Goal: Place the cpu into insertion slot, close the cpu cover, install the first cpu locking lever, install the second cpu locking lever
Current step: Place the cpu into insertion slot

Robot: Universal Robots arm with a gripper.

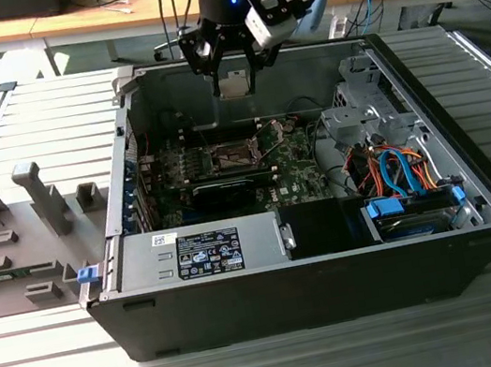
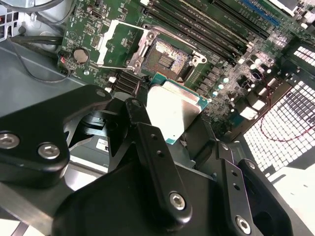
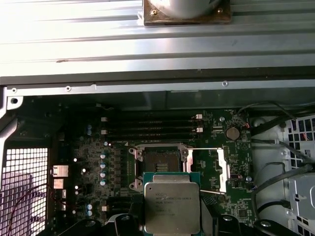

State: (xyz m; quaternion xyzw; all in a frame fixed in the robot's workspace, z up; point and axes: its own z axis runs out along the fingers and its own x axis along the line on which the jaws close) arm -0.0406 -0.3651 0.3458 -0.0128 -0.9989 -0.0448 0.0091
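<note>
Observed from beside the bench: the gripper [image 1: 233, 73] sits in the upper centre of the exterior view, above the far wall of the open computer case [image 1: 247, 297]. Its fingers [image 2: 141, 120] are clamped on opposite edges of the cpu [image 1: 235, 85], metal top facing away from the board. The chip hangs well above the green motherboard [image 1: 301, 150] and touches nothing but the fingers.

The insertion slot [image 1: 233, 155] lies at the centre of the exterior view. In both wrist views it is empty, its contact field [image 3: 161, 160] exposed, and the cpu cover [image 3: 222, 169] is swung open to one side, clear of the socket.

Probable faults from this state:

1. Slip. The hold is on thin edges only, so a jolt could rotate or drop the chip onto the contacts.
2. Tilted seating. If the chip arrives with one corner low, that corner would likely press into the contact field and bend it.
3. Offset. A lateral error could land the chip on the metal rim or against the cover hinge.
4. Wrong orientation. Whether the chip's notches match the socket cannot be told from here.
</note>
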